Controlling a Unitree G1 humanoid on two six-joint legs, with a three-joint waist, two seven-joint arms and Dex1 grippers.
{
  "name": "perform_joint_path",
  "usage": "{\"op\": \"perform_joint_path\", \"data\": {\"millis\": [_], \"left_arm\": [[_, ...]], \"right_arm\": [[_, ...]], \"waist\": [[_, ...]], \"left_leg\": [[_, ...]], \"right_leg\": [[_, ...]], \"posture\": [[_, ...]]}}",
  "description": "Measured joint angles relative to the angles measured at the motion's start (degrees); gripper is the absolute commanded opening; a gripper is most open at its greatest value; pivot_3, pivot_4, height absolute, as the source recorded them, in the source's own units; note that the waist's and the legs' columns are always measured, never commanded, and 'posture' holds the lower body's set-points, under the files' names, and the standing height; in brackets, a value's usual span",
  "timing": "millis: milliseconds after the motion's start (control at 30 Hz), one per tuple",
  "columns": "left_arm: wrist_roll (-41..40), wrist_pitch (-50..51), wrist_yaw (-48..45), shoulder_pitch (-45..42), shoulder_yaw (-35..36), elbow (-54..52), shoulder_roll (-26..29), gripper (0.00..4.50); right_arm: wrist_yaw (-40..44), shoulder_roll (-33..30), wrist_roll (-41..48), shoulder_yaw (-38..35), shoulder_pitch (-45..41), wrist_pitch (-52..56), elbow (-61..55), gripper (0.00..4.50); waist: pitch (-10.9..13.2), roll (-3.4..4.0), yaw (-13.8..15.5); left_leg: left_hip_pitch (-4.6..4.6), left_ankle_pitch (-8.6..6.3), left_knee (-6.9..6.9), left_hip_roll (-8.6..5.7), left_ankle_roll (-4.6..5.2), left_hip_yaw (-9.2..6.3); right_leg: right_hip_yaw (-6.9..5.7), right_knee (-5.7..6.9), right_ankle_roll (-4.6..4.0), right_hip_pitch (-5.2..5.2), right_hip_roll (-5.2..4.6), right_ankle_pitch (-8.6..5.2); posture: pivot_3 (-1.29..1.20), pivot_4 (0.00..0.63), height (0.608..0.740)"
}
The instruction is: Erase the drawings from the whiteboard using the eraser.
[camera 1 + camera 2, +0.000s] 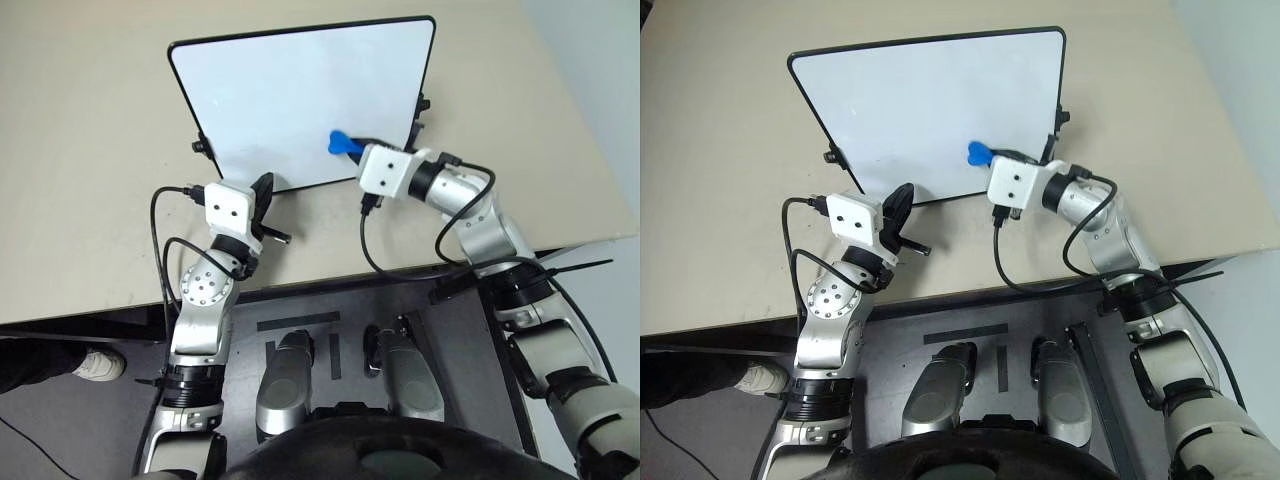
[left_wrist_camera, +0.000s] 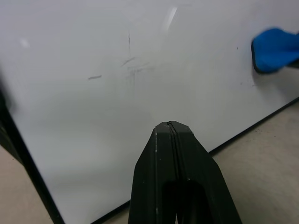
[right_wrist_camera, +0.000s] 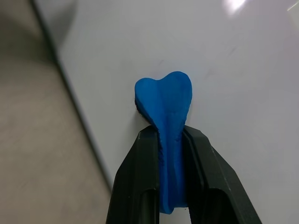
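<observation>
Eraser (image 1: 341,144) sits right of centre in the head view, on the whiteboard (image 1: 290,95), pinched in my right gripper (image 1: 362,150). Left wrist view: left gripper (image 2: 173,133) closed, empty; only faint grey smudges. Right wrist view: eraser's far end visible beyond the fingertips. I'd press flat, sweeping evenly.

no text — nothing legible anywhere

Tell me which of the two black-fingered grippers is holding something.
The right gripper: its fingers clamp the bright blue bone-shaped eraser against the whiteboard. The left gripper is shut, empty.
</observation>
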Motion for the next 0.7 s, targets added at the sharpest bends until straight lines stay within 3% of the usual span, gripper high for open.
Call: {"op": "perform_joint_path", "data": {"millis": [367, 700], "left_arm": [[0.0, -0.22, -0.13, -0.22, -0.04, 0.2, 0.01, 0.0], [-0.22, -0.39, -1.12, -0.01, 0.28, 0.2, 0.45, 0.0]], "right_arm": [[2.58, -1.5, 1.07, -0.08, 1.51, 1.24, -4.25, 0.38], [10.82, -9.71, 9.35, -3.84, 14.37, 6.88, -13.44, 0.38]], "waist": [[0.0, 0.0, 0.0], [-0.01, -0.03, 0.25]], "left_leg": [[0.0, 0.06, 0.0, 0.03, 0.14, 0.01], [0.01, 0.06, 0.03, -0.05, 0.27, 0.11]], "right_leg": [[0.0, -0.02, 0.07, 0.01, 0.03, -0.06], [0.03, -0.04, 0.31, 0.12, 0.04, -0.23]], "posture": [[0.0, 0.15, 0.74], [0.0, 0.15, 0.74]]}}
